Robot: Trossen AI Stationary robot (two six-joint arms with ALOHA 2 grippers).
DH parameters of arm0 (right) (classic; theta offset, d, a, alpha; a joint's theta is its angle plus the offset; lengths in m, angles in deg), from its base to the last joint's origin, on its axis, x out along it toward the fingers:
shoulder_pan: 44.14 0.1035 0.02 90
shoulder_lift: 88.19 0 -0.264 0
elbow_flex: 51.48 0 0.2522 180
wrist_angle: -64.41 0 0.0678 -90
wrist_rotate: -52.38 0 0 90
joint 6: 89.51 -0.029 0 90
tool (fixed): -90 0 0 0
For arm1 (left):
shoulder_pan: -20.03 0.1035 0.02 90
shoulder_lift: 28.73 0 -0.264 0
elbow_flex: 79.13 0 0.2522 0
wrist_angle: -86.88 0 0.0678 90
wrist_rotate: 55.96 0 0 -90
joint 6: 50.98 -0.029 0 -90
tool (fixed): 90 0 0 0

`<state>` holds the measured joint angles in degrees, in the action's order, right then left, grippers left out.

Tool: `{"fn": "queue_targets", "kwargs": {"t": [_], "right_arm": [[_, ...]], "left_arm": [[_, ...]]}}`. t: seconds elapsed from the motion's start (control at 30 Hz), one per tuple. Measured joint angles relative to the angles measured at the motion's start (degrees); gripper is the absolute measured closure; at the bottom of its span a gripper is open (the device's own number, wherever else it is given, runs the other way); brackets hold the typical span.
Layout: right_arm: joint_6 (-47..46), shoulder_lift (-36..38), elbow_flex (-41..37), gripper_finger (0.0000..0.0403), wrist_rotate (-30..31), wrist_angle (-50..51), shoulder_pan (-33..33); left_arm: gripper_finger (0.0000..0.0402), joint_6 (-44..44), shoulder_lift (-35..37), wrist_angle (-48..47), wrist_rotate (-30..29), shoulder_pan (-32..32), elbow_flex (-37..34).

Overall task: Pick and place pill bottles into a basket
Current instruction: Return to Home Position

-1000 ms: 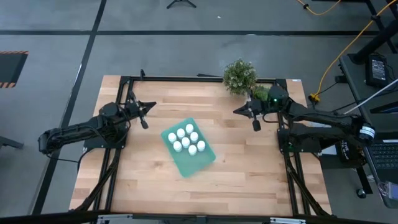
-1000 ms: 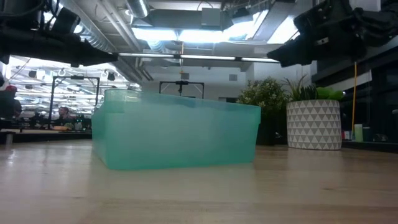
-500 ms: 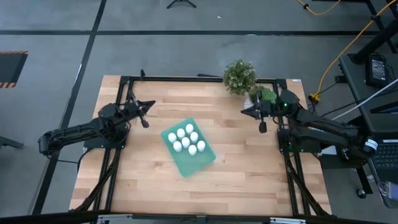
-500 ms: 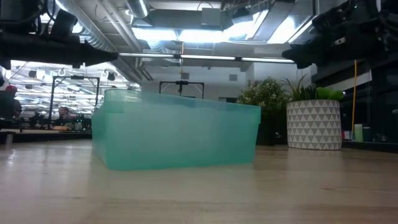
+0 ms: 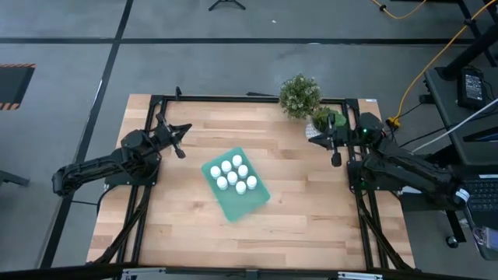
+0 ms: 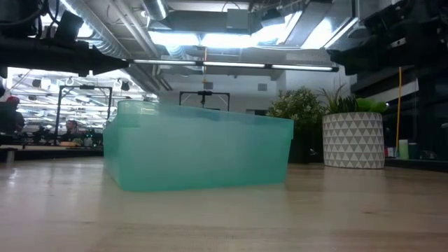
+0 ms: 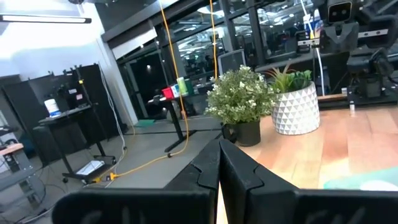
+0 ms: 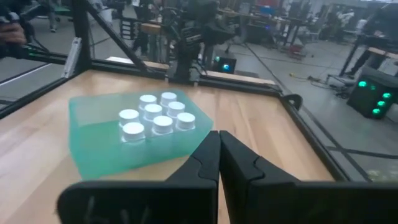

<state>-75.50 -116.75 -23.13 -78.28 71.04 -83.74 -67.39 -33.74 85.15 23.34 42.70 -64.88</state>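
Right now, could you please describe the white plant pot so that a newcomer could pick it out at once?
On the wooden table, look to the far right corner, where two potted plants stand together. The white pot has a triangle pattern and spiky leaves; its neighbour is a bushy plant in a dark pot.

No word, number or sign can be read anywhere; the pill bottles [image 5: 232,175] and basket [image 5: 243,207] show plain surfaces.
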Motion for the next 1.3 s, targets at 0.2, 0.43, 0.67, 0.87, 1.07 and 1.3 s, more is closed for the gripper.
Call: {"fn": "queue_targets", "kwargs": {"t": [0.2,0.43,0.67,0.87,1.07,1.3], "right_arm": [[-2.9,1.0,-6.2,0.0393,0.0,-10.8,-2.4],[-9.3,1.1,-14.2,0.0393,5.6,-25.7,-3.1],[-9.4,0.6,-14.2,0.0393,6.4,-23.5,-2.3],[-15.6,0.6,-14.2,0.0393,6.4,-19.5,-2.2],[-16.2,0.6,-14.1,0.0393,6.5,-18.8,-2.2],[-13.9,0.6,-14.1,0.0393,6.5,-18.6,-2.2]], "left_arm": [[0.04,0.1,0.0,-0.1,-0.1,0.0,0.0],[0.0398,0.2,0.0,-0.2,-0.2,0.0,0.0],[0.0398,0.2,0.0,-0.2,-0.2,0.0,0.0],[0.0399,0.2,0.0,-0.2,-0.2,0.0,0.0],[0.0398,0.2,0.0,-0.2,-0.2,0.0,0.0],[0.0389,0.2,0.0,-0.2,-0.2,0.0,0.0]]}}
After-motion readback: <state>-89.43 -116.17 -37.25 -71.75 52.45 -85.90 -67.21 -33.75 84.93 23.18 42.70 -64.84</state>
